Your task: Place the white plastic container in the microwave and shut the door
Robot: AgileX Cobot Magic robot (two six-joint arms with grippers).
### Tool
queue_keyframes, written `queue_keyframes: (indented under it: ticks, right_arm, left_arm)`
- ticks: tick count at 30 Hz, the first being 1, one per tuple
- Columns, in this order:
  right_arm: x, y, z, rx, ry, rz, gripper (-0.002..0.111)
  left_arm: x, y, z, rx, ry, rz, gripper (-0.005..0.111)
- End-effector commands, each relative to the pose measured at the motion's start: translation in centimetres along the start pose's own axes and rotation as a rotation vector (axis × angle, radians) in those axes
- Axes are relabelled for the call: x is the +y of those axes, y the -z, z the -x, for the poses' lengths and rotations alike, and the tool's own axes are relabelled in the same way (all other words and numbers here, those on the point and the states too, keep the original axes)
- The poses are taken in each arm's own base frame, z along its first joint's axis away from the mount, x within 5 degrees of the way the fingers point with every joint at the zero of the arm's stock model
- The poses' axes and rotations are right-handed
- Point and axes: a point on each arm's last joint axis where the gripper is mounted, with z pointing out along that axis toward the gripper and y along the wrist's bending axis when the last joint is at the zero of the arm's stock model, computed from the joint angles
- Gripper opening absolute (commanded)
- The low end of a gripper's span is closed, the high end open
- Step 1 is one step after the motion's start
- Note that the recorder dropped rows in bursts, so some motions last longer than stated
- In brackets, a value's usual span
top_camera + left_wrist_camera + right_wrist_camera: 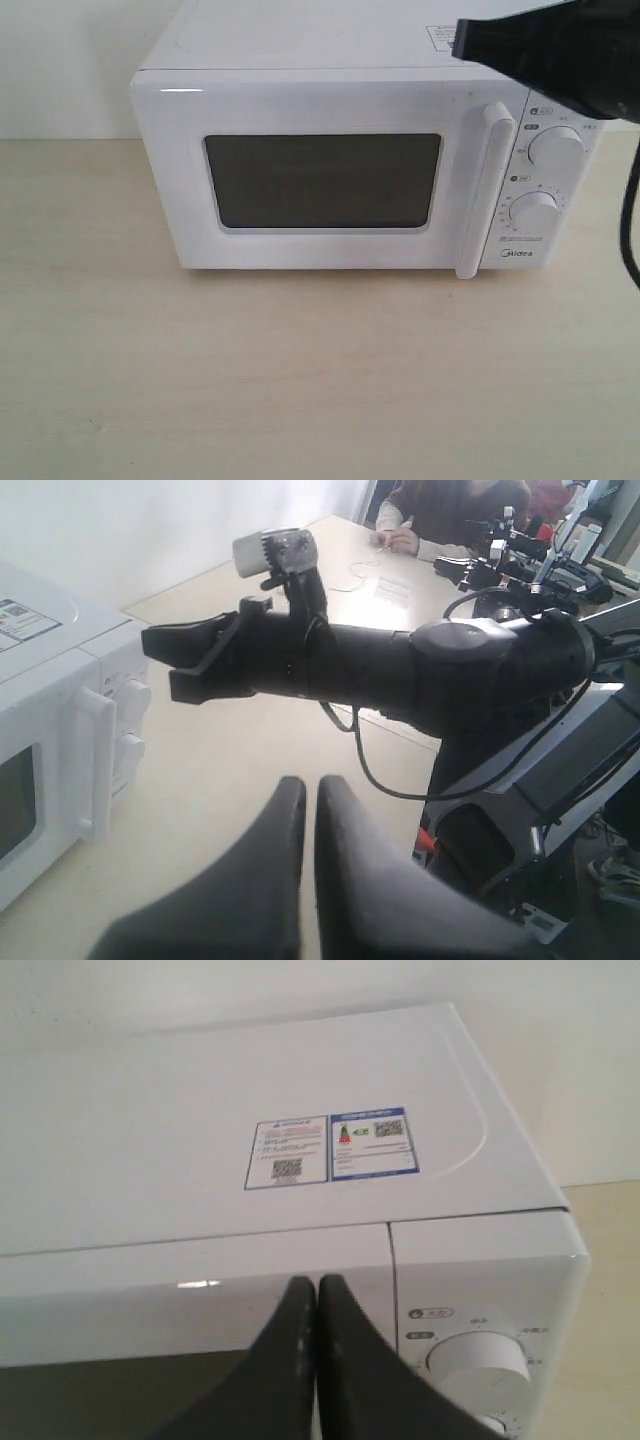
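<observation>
The white microwave [330,100] stands at the back of the table with its door [320,185] shut; the dark window shows nothing inside. The white plastic container is out of view. My right gripper [317,1285] is shut and empty, hovering in front of the microwave's top edge, just above the door near the vertical handle [482,190]. In the exterior view it enters as a black shape [470,40] at the upper right. The left wrist view shows it from the side [160,663], close to the microwave [50,680]. My left gripper [311,785] is shut, holds nothing, and hangs above the table.
Two round dials [557,148] [533,212] sit on the right panel. Stickers [330,1150] lie on the microwave top. A black cable [630,230] hangs at the right edge. The light wooden table [300,380] stretches in front. A seated person [450,515] is far behind.
</observation>
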Motion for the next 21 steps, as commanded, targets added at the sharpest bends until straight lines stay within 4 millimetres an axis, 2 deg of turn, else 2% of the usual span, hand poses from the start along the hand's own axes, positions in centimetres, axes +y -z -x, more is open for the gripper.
queue_keyframes:
  ticks: [1,6,13,17,21]
  right_arm:
    - [-2.1,1.9,1.0,-0.051,-0.008,0.038,0.000]
    - [-5.8,4.0,0.2,-0.087,-0.085,0.134,0.000]
    - [-10.4,7.4,-3.8,-0.151,-0.129,0.089,0.000]
    - [-11.4,9.0,-6.2,-0.184,-0.166,0.101,0.000]
    - [-11.5,10.3,-8.4,-0.215,-0.171,0.169,0.000]
  left_arm:
    - [-0.2,0.1,0.2,-0.015,0.002,-0.003,0.004]
    - [-0.2,0.1,0.2,-0.015,0.002,-0.003,0.004]
    - [-0.2,0.1,0.2,-0.017,0.003,-0.001,0.004]
    - [-0.2,0.1,0.2,-0.017,0.003,-0.001,0.004]
    - [-0.2,0.1,0.2,-0.017,0.003,-0.001,0.004]
